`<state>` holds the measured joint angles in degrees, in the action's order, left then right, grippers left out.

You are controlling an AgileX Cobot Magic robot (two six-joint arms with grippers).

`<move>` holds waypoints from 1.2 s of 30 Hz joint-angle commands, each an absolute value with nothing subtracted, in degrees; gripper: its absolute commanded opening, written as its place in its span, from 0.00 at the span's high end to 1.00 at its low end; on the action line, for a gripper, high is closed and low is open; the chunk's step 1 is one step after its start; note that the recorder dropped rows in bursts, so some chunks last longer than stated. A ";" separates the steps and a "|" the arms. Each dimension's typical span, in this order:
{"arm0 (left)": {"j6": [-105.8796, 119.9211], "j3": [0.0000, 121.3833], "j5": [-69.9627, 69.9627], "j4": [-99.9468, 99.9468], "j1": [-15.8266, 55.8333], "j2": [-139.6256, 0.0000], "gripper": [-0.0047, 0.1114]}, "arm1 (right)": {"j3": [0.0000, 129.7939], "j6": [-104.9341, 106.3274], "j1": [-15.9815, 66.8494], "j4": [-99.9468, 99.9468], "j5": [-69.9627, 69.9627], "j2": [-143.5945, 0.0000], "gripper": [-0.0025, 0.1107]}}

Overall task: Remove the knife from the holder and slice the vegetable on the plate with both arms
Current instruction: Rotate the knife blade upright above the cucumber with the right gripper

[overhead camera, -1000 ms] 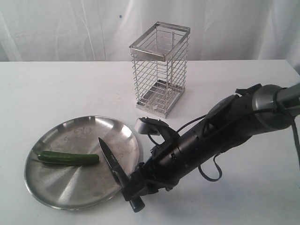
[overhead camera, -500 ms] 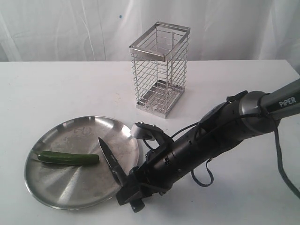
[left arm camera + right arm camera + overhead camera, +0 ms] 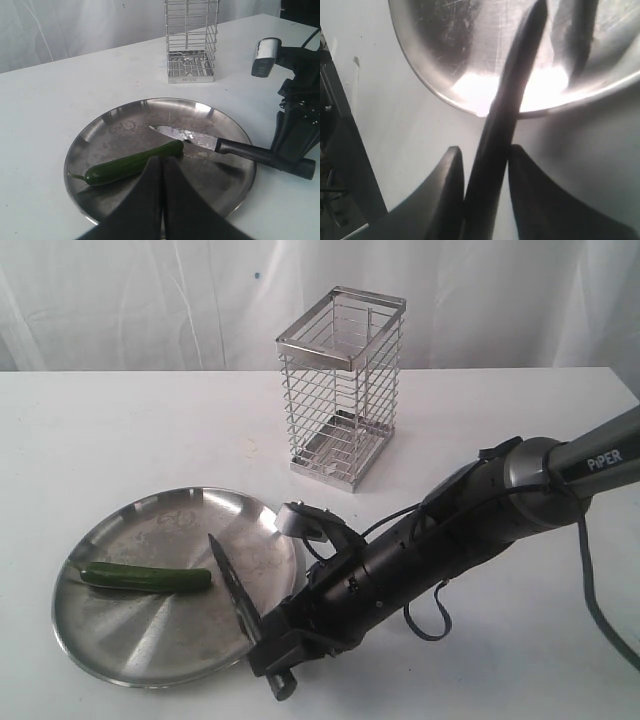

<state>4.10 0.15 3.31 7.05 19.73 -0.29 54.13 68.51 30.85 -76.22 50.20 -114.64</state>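
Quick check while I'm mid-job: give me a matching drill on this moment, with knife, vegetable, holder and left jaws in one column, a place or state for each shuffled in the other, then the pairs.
Column one
1. knife
2. vegetable
3. holder
4. left jaws

Column two
A. upright on the table
B. shut
C. lying wholly inside the plate
D. handle between the right jaws, blade over the plate

Pairs: 1-D, 2-C, 3-A, 4-B
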 commanded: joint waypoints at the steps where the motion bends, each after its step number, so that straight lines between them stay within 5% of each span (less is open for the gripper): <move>1: 3.86 0.00 3.08 7.16 19.48 0.00 0.96 | 54.23 69.32 30.95 -77.27 51.12 -114.67 0.81; 8: 3.86 0.00 3.08 7.16 19.48 0.00 0.96 | 54.23 69.32 30.83 -77.70 47.91 -111.38 0.97; 24: 3.86 0.00 3.08 7.16 19.48 0.00 0.96 | 48.54 63.10 33.56 -72.93 35.36 -95.33 0.98; 36: 3.86 0.00 3.08 7.16 19.48 0.00 0.96 | 43.99 28.16 57.18 -64.95 9.17 -92.09 0.98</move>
